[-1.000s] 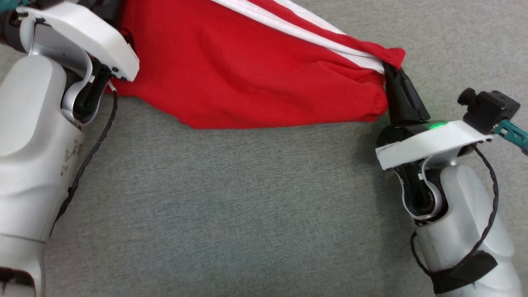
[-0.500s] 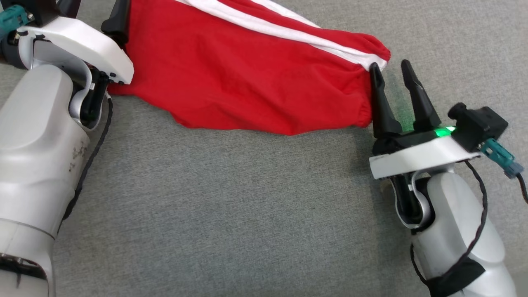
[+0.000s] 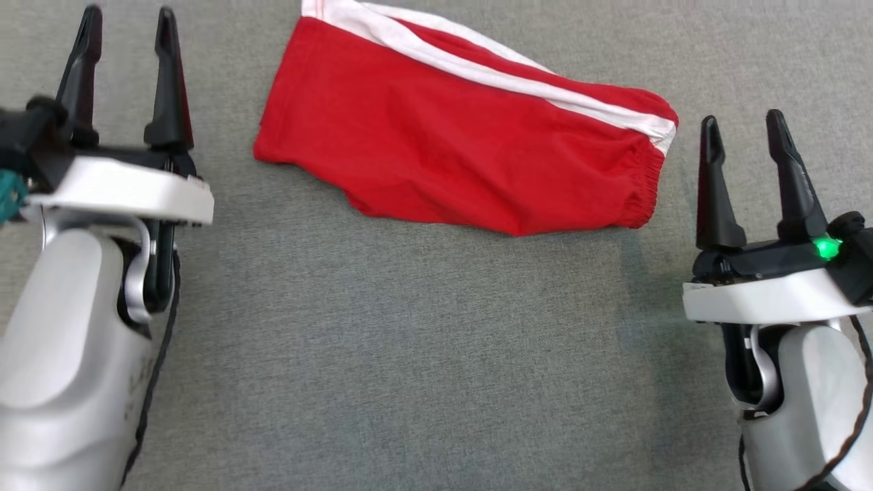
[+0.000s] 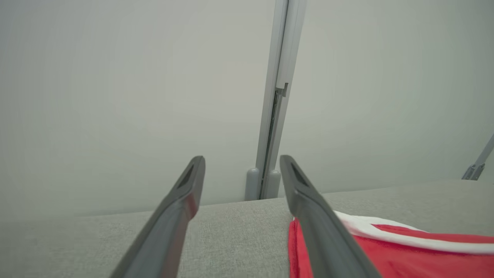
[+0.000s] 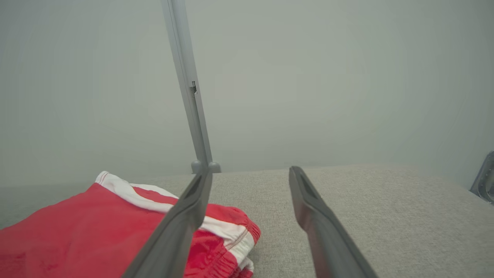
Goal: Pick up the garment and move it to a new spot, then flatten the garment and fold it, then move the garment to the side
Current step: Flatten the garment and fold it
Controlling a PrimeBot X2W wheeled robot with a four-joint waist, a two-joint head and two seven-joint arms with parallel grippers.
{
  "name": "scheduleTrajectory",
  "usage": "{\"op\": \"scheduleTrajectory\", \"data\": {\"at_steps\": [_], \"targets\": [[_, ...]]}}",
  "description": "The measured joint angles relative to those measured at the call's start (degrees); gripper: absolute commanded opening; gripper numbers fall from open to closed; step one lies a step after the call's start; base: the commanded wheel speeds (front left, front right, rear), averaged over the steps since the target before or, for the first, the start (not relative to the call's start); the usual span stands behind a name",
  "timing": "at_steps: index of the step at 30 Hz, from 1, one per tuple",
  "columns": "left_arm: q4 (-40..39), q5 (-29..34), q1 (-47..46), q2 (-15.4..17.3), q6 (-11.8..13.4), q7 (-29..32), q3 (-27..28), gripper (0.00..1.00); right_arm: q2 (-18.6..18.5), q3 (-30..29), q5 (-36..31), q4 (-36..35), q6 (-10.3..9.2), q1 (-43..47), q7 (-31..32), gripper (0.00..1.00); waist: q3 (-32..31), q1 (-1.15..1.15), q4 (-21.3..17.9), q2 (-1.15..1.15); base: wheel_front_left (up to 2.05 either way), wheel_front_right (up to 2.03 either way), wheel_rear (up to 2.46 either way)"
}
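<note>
The garment [image 3: 464, 146] is a pair of red shorts with white side stripes, folded flat on the grey cloth surface [image 3: 409, 354]. My left gripper [image 3: 127, 20] stands open to the left of it, well apart, nothing between its fingers. My right gripper [image 3: 743, 126] is open just right of the elastic waistband, also empty. From the left wrist, the garment [image 4: 405, 251] lies low at the right, beyond the open gripper [image 4: 241, 162]. From the right wrist, the garment [image 5: 96, 227] lies at the lower left, beside the open gripper [image 5: 251, 173].
A pale wall with a vertical grey rail [image 4: 276, 96] rises behind the surface's far edge; the same rail [image 5: 189, 85] appears from the right wrist. A metal bracket [image 4: 476, 166] sits at the far right. Bare grey cloth spreads in front of the garment.
Both grippers went from shut on the garment's ends to open and drew back from it. The garment now lies loose on the surface. The head camera has shifted.
</note>
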Motion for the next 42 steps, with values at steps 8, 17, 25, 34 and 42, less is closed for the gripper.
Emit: {"op": "scheduleTrajectory", "data": {"at_steps": [8,17,25,34,42], "targets": [[-7.32,3.15,13.03,-1.25,2.25,-0.14,4.0,1.0,-0.75,-1.54,-0.34,-3.68,0.0,4.28,2.77,1.0,-3.38,0.0,1.87,0.0,0.0,0.0,0.0],[-8.78,3.9,20.38,-1.97,2.87,-0.13,5.65,1.0,-0.59,-2.35,0.27,-5.8,0.0,7.92,4.41,1.0,-5.66,0.0,2.88,0.0,0.0,0.0,0.0],[-8.28,4.0,19.67,-1.98,1.82,0.13,4.68,1.0,-0.31,-2.59,0.82,-6.43,0.0,7.8,4.74,1.0,-5.55,0.0,2.87,0.0,0.0,0.0,0.0],[-0.68,4.08,6.86,-3.61,-5.77,8.09,-3.03,1.0,0.02,-1.53,1.25,-6.31,0.0,6.28,4.75,1.0,-3.94,0.0,1.8,0.0,0.0,0.0,0.0],[16.24,1.03,-3.13,-4.88,-10.25,19.76,-7.48,1.0,0.16,-0.52,2.82,-4.32,0.0,5.45,3.96,1.0,-2.13,0.0,-1.41,0.0,0.0,0.0,0.0]]}}
